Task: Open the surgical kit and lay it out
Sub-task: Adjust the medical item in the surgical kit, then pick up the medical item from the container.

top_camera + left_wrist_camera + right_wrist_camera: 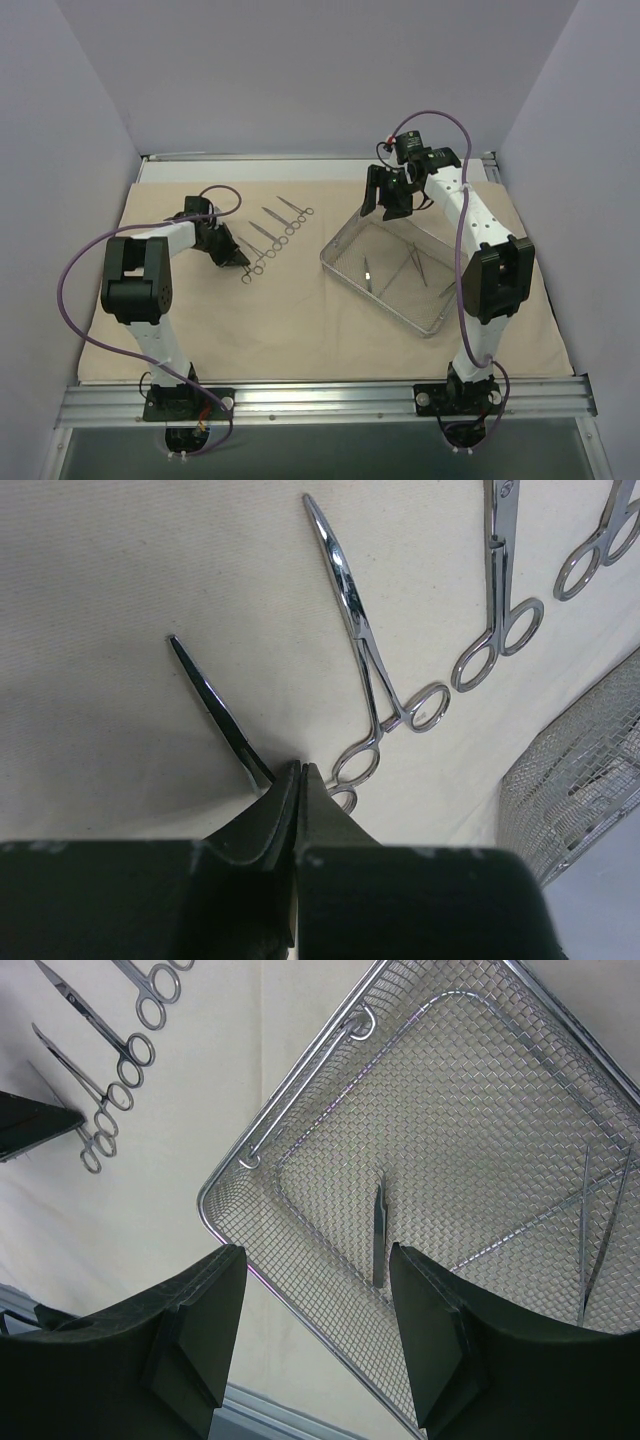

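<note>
The beige cloth wrap (300, 320) lies spread flat over the table. The silver wire-mesh tray (345, 268) sits on it at centre right and holds dark tweezers (379, 1235) and thin steel instruments (590, 1250). Five ring-handled instruments (278, 222) lie in a row on the cloth left of the tray. My left gripper (240, 258) is down at the near end of that row. In the left wrist view its jaws (300, 768) are shut on the fifth, a thin forceps (215, 710), which lies on the cloth. My right gripper (385, 205) hangs open and empty above the tray's far corner (318, 1260).
The laid-out forceps (365, 640) and its neighbour (497, 610) lie close to the left fingers. The tray's mesh wall (575, 770) stands some way right of them. A metal rail (320, 395) runs along the table's near edge. Purple cables loop off both arms.
</note>
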`<action>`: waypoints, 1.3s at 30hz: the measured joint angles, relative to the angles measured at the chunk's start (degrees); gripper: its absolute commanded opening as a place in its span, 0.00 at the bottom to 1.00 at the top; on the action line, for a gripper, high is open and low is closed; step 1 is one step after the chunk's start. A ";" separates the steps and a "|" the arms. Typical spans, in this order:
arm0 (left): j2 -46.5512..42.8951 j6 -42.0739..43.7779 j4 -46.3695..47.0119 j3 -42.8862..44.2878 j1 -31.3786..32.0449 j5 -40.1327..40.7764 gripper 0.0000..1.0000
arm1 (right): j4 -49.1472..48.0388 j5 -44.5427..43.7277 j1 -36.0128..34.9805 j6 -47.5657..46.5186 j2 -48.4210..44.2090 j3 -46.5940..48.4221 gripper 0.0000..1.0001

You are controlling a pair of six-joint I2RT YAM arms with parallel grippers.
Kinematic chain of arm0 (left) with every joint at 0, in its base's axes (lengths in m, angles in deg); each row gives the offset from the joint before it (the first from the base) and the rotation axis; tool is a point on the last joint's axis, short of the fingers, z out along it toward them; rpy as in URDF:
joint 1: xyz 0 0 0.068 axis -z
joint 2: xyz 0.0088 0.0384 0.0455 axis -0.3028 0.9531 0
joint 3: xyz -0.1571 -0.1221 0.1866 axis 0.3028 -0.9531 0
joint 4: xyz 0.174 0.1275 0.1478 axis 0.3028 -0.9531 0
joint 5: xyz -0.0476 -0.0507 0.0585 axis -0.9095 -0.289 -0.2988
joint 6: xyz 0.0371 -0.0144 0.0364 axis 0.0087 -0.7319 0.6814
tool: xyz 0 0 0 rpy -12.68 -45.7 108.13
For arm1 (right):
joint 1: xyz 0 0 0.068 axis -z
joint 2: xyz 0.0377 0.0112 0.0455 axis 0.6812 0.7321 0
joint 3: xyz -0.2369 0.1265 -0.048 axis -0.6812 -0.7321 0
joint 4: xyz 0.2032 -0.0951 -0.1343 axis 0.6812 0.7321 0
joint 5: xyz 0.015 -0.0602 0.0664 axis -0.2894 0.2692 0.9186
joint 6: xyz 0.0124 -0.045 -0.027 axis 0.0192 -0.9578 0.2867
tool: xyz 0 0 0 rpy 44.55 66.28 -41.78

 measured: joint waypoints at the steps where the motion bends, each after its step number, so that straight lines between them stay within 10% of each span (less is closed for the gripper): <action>1: 0.00 0.04 0.00 0.00 -0.04 0.00 0.02 | 0.00 0.00 0.00 0.00 0.00 0.00 0.59; 20: -1.07 0.26 -0.26 -1.31 -0.74 0.07 0.02 | -0.22 -0.04 0.02 -0.24 0.00 -0.39 0.60; 25: -2.12 0.48 -1.38 -1.07 -0.76 0.61 0.33 | -0.83 -1.90 -0.02 -2.36 -0.02 -4.94 1.00; 32: -9.86 1.81 -4.35 5.57 -0.15 0.68 0.41 | -1.36 -5.53 -1.27 -4.22 0.02 -13.62 0.95; 39: -16.06 2.58 -4.76 8.26 2.86 0.61 0.40 | -4.63 -7.85 -7.45 -3.67 0.26 -16.59 0.61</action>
